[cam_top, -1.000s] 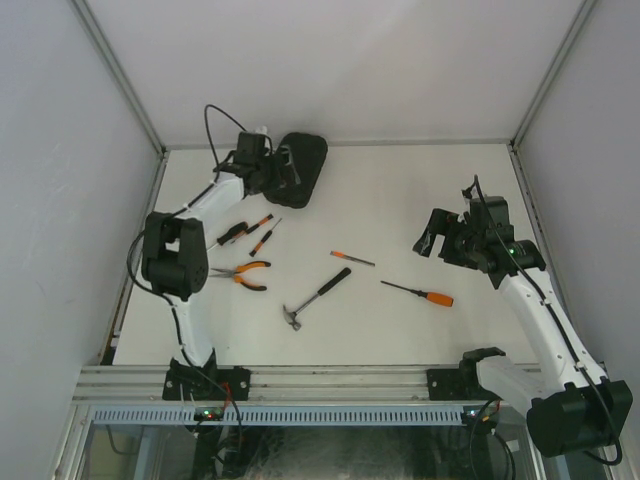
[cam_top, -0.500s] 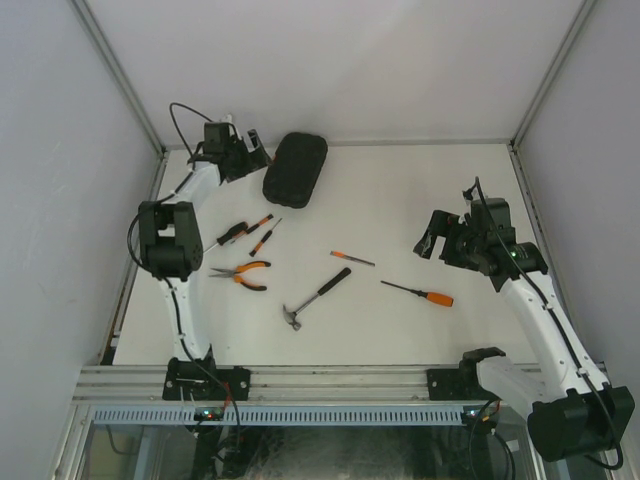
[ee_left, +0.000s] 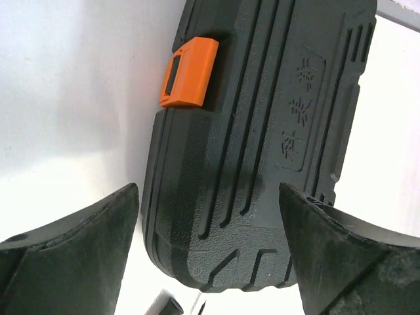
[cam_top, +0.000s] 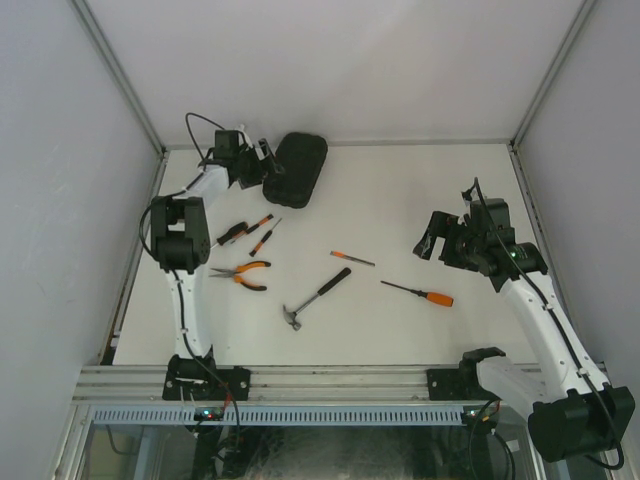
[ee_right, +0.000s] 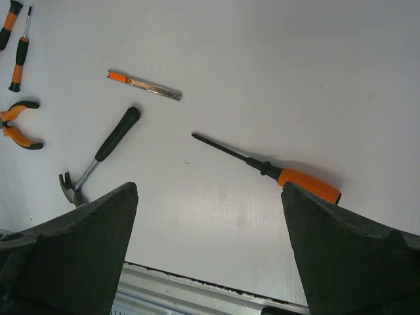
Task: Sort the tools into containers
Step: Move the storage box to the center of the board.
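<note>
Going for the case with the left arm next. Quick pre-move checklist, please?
1. Lid of tool case open: not ok, shut.
2. The orange latch in sight of the left pincer: ok.
3. That latch released: cannot tell.
4. Left pincer open, empty: ok.
5. The right pincer open, empty: ok, orange-handled screwdriver in its view.
6. Path clear: ok, hammer and pliers lie apart from the case.

Bright, even, diffuse light fills the white counter (cam_top: 420,190); shadows are faint and soft. In both wrist views the near fingers (ee_left: 65,256) look dark and blurred.
</note>
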